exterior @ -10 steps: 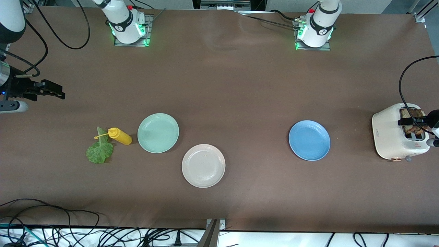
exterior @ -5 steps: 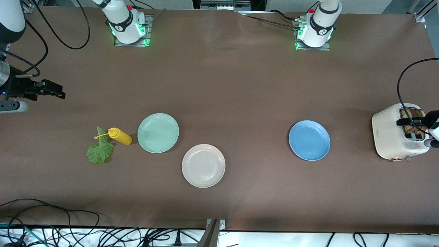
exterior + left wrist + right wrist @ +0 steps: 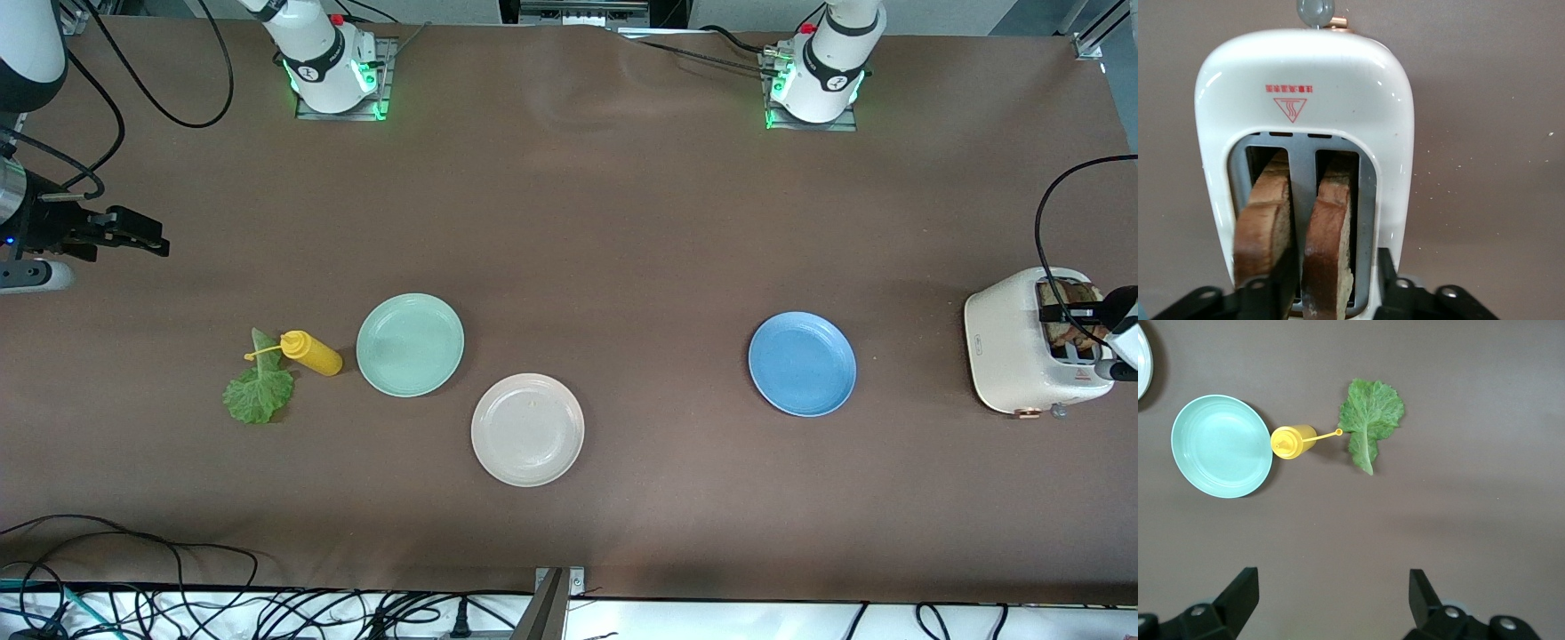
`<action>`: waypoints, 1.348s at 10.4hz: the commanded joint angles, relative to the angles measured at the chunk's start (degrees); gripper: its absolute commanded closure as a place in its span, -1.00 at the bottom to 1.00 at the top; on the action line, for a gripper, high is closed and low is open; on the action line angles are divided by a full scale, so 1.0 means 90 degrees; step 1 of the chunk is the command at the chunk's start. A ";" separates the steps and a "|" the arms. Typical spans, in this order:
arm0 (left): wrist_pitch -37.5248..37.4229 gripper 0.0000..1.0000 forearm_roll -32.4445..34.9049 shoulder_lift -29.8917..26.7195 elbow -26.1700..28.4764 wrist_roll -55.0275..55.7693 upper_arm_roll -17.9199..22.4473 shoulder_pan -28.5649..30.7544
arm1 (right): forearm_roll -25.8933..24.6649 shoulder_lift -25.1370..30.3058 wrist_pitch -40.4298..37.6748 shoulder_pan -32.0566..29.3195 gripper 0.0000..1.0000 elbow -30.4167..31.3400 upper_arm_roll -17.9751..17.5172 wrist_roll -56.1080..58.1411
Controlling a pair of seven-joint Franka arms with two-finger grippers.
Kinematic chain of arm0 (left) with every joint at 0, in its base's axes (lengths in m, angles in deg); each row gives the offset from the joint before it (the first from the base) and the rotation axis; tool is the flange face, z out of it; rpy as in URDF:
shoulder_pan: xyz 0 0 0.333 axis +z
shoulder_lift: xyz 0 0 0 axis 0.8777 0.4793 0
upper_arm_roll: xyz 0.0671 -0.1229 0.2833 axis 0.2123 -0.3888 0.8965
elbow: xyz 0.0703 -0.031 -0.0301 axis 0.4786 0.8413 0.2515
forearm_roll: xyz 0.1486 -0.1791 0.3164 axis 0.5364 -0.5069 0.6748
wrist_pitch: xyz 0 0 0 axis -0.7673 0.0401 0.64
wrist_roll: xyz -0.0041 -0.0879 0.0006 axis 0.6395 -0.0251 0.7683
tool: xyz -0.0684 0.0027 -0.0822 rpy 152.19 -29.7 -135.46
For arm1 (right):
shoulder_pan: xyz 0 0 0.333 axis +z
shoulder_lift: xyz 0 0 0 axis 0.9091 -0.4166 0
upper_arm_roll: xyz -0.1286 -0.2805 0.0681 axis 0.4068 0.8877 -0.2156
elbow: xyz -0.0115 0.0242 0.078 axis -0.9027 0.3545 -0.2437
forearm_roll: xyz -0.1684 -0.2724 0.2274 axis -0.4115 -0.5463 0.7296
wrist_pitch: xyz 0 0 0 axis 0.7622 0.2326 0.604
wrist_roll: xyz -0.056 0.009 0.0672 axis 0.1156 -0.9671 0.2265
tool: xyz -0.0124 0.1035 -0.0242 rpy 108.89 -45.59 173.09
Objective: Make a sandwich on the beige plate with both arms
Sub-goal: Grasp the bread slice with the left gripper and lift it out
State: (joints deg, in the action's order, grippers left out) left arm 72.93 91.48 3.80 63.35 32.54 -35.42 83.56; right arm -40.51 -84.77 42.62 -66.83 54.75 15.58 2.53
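- Step in hand, as judged: extraction of a bread slice from the white toaster at the left arm's end of the bench.
- Left gripper positioned over the toaster slots, fingers apart, one finger between the two slices, the other outside the slice to be taken; not yet clamped.
- Lower straight down along the slot; close only once both pads flank the crust; lift vertically to avoid scraping the slot wall or tipping the toaster.
- Grip lightly: bread likely to crumble or deform under hard pressure.
- Toaster contents: two brown slices, one per slot, upright, second slice in the adjacent slot.
- Beige plate: nothing on it, toward the bench edge nearest the front camera, roughly mid-length of the bench.
- Mint green plate: nothing on it, just beside the beige plate, toward the right arm's end.
- Blue plate: nothing on it, between the beige plate and the toaster.
- Lettuce leaf: flat on the bench, near the yellow squeeze bottle, which stands upright just beside the mint green plate.
- Right gripper: waiting at the right arm's end of the bench, fingers wide apart, nothing held.
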 commanded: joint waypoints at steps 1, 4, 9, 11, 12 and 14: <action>-0.0080 0.90 0.0206 0.0045 -0.0058 -0.0084 -0.0054 0.0033 | 0.0044 -0.0048 -0.0128 -0.0044 -1.00 -0.0145 -0.0018 0.0039; -0.0090 1.00 0.0215 0.0036 -0.0097 -0.0123 -0.0054 0.0033 | 0.0044 -0.0048 -0.0128 -0.0053 -1.00 -0.0145 -0.0018 0.0039; -0.0909 1.00 0.0128 -0.0393 -0.0867 -0.0817 -0.0063 0.0072 | 0.0044 -0.0057 -0.0128 -0.0053 -1.00 -0.0135 -0.0018 0.0039; -0.1047 1.00 0.0098 -0.0598 -0.0966 -0.0817 -0.0102 0.0062 | 0.0044 -0.0057 -0.0128 -0.0063 -1.00 -0.0135 -0.0018 0.0049; -0.1047 1.00 0.0098 -0.0686 -0.0966 -0.0807 -0.0132 0.0053 | 0.0044 -0.0057 -0.0128 -0.0053 -1.00 -0.0135 -0.0018 0.0039; -0.1057 1.00 -0.0270 -0.0843 -0.0966 -0.0730 -0.0171 -0.0006 | 0.0044 -0.0057 -0.0128 -0.0053 -1.00 -0.0135 -0.0018 0.0039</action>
State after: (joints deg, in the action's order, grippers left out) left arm 64.41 90.79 -2.44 54.77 26.30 -36.41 83.64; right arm -40.51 -84.80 42.52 -66.90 54.75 15.60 2.53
